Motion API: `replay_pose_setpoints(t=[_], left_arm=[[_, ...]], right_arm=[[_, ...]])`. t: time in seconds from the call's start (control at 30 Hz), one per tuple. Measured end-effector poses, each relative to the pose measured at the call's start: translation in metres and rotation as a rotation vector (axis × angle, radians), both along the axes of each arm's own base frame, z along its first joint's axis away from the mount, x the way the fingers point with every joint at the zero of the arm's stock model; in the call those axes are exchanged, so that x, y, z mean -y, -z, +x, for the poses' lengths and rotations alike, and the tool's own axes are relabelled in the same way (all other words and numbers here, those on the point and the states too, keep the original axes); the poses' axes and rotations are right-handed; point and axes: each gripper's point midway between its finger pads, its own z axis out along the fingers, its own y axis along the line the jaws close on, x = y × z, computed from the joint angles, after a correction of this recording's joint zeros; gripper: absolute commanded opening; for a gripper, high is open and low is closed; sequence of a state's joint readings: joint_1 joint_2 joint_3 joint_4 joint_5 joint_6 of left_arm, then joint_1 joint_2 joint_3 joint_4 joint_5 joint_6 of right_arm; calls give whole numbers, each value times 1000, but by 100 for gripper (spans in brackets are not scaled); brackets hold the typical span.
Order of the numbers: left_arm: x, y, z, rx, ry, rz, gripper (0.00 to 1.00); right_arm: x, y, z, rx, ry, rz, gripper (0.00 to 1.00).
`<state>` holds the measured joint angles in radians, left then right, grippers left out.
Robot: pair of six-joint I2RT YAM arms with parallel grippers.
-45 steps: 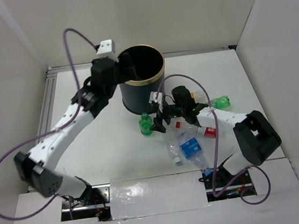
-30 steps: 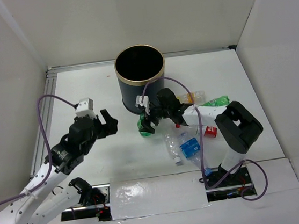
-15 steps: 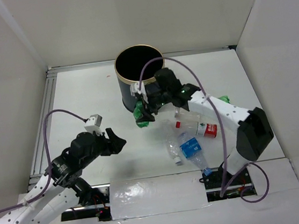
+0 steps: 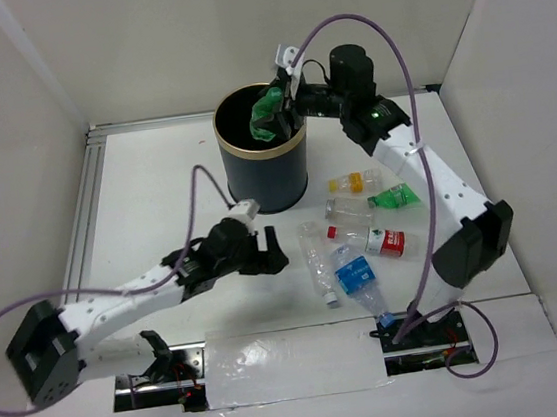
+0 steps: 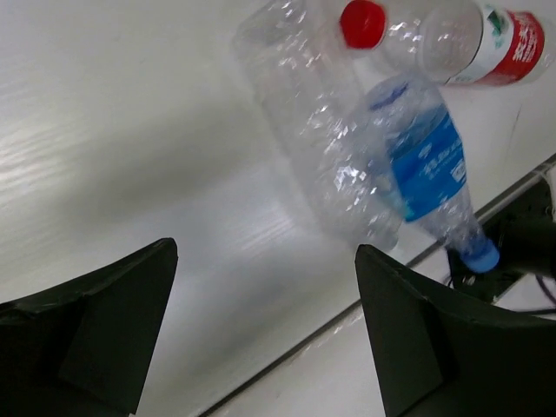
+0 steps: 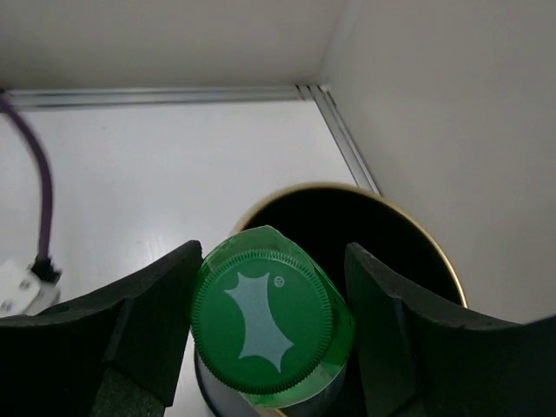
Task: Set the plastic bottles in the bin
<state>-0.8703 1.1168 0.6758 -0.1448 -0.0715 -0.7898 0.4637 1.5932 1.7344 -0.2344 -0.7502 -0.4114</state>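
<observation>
My right gripper (image 4: 283,113) is shut on a green bottle (image 4: 269,118) and holds it over the mouth of the black, gold-rimmed bin (image 4: 265,182). The right wrist view shows the bottle's green cap (image 6: 263,328) between my fingers, with the bin's rim (image 6: 420,236) below. My left gripper (image 4: 271,252) stands open and holds nothing, low over the table just left of the loose bottles. Ahead of it lie a crushed clear bottle (image 5: 304,113), a blue-labelled bottle (image 5: 426,165) and a red-capped, red-labelled one (image 5: 452,39).
Right of the bin lie a yellow-labelled bottle (image 4: 354,182), a second green bottle (image 4: 394,196) and a clear one (image 4: 344,210). White walls enclose the table on three sides. A metal rail (image 4: 82,206) runs along the left edge.
My right arm has lifted the green bottle from beside the bin to above its mouth. My left arm has swung right toward the loose bottles and its jaws have stayed open.
</observation>
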Motion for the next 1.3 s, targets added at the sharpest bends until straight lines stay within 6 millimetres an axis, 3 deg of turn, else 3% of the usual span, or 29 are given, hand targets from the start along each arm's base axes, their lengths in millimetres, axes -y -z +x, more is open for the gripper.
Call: replay_pose_setpoints(t=[0.1, 0.13, 0.17, 0.23, 0.3, 0.47, 0.53, 0.57, 0.6, 0.63, 0.67, 0.77, 0.8, 0.87, 0.93, 1.03, 1.1, 1.23, 1.27, 1.3], left_arm=[[39, 10, 20, -31, -3, 29, 98], [51, 15, 26, -36, -4, 40, 99], [63, 20, 32, -43, -3, 45, 99], [78, 32, 38, -59, -5, 58, 99], [90, 41, 41, -71, 2, 74, 99], [111, 58, 48, -105, 5, 97, 96], [119, 67, 53, -118, -5, 119, 85], [123, 71, 54, -123, -6, 133, 77], [127, 76, 54, -130, -6, 144, 57], [132, 78, 53, -132, -3, 143, 47], [136, 76, 53, -128, -2, 138, 39], [141, 72, 50, -119, 5, 132, 16], [142, 69, 48, -116, 10, 127, 13], [137, 65, 42, -97, 34, 146, 11], [125, 60, 33, -91, 55, 186, 9], [115, 26, 26, -20, 106, 206, 11], [116, -21, 31, 60, 127, 173, 11], [128, -168, 72, 324, 84, -15, 19], [126, -183, 79, 368, 73, -25, 23], [114, -236, 101, 456, 5, -95, 23]], right_arm=[[4, 36, 39, -80, 81, -27, 84], [6, 50, 49, -119, 105, -35, 98], [8, 63, 59, -156, 128, -43, 100], [16, 84, 74, -215, 165, -54, 100], [29, 89, 80, -249, 196, -52, 100], [83, 71, 80, -252, 297, -21, 100], [113, 70, 77, -258, 353, -15, 97], [130, 73, 74, -269, 386, -16, 88], [160, 90, 68, -316, 444, -27, 75], [162, 92, 66, -323, 449, -30, 75], [179, 105, 63, -354, 477, -44, 66], [217, 160, 42, -489, 515, -115, 52], [228, 182, 32, -546, 522, -140, 52], [245, 219, 13, -644, 528, -177, 61], [259, 251, -8, -712, 523, -218, 76], [268, 289, -43, -766, 471, -293, 84], [267, 303, -62, -765, 410, -336, 89], [255, 311, -76, -706, 312, -382, 92], [250, 310, -76, -678, 289, -391, 92], [245, 309, -75, -654, 266, -401, 94]])
